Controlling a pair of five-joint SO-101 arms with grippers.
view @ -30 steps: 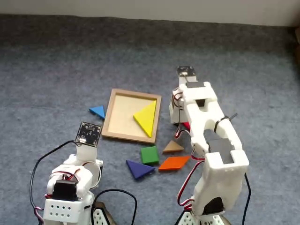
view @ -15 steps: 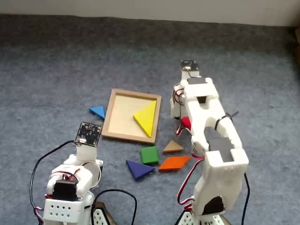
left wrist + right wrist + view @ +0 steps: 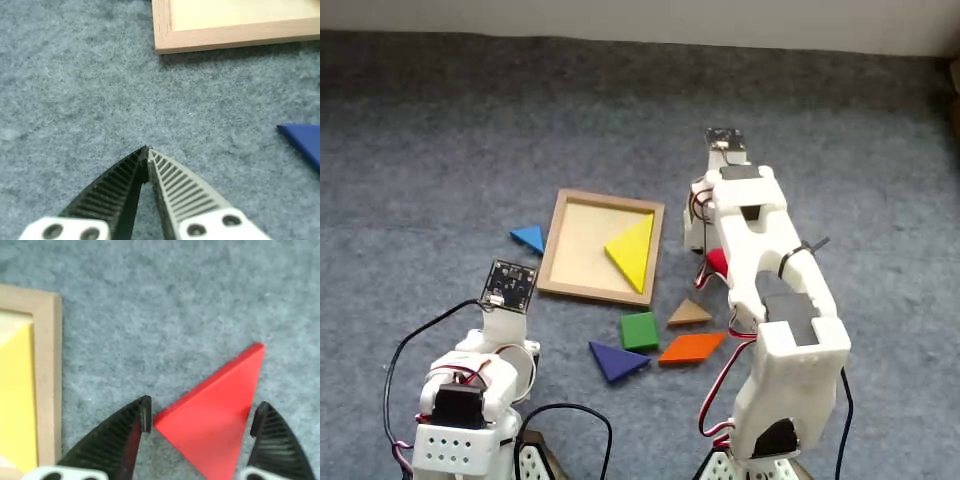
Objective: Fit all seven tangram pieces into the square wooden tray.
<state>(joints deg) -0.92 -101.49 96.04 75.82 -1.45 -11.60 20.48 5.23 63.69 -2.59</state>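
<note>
— Tray?

— The square wooden tray [image 3: 595, 291] is lying flat on the grey table [image 3: 440, 150]. One piece is sitting inside it: the yellow triangle [image 3: 633, 250], against the side nearest my right arm.

— Loose pieces?

— The red triangle [image 3: 215, 415] is lying on the table just beside that same side of the tray, apart from the rim. The light blue triangle [image 3: 528, 238] is lying by the opposite side. Nearer my bases, four are sitting close together: green square [image 3: 639, 330], tan triangle [image 3: 689, 313], orange parallelogram [image 3: 692, 346] and dark blue triangle [image 3: 617, 360].

— Pincers?

— I am holding my right pincer [image 3: 201, 417] spread wide and low over the red triangle, one finger on each side of it. One tip is sitting just beside a corner; I cannot tell whether it is touching. My left pincer [image 3: 145, 151] is closed, its tips meeting. It is pointing at bare table near a corner of the tray, with the dark blue triangle lying off to one side.
</note>
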